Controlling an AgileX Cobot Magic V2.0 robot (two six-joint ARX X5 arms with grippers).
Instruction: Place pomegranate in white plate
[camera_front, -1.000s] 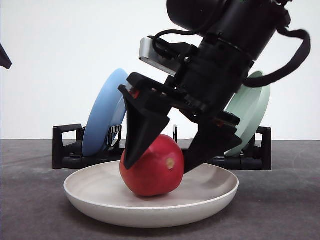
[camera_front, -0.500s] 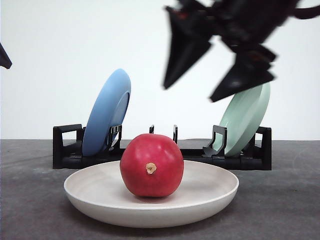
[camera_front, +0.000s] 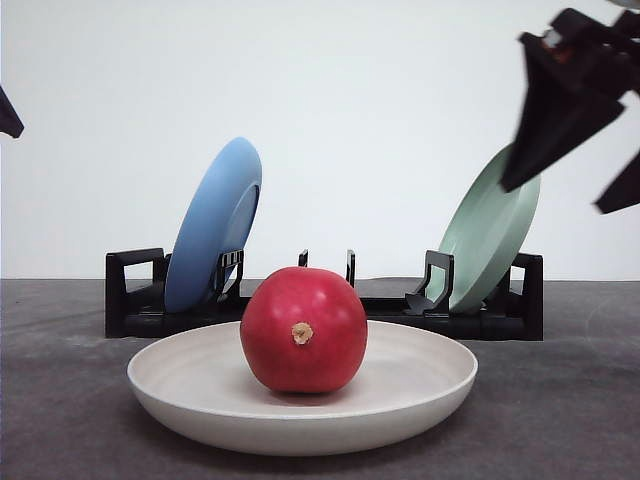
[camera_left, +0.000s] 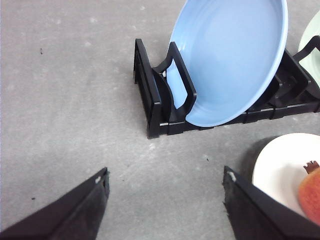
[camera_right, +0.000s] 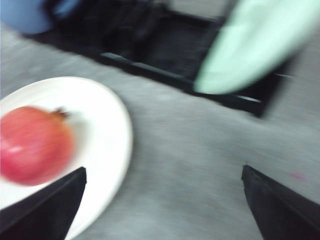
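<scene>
The round red pomegranate (camera_front: 303, 330) sits in the middle of the cream-white shallow plate (camera_front: 200, 390) on the grey counter (camera_front: 60, 400). Behind, a black rack (camera_front: 135, 295) holds a tilted blue plate (camera_front: 213, 222) and a pale green plate (camera_front: 488, 230). The right gripper (camera_front: 580, 140) hangs high with jaws wide apart, empty; the left gripper (camera_left: 165, 200) has its jaws apart, empty too.

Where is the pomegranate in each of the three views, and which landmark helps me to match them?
Front view: the pomegranate sits in the middle of the white plate.
Left wrist view: a sliver of it shows at the lower right edge, on the plate.
Right wrist view: it is at the left, blurred, on the plate.
Shared landmark: the black rack behind the plate.
</scene>
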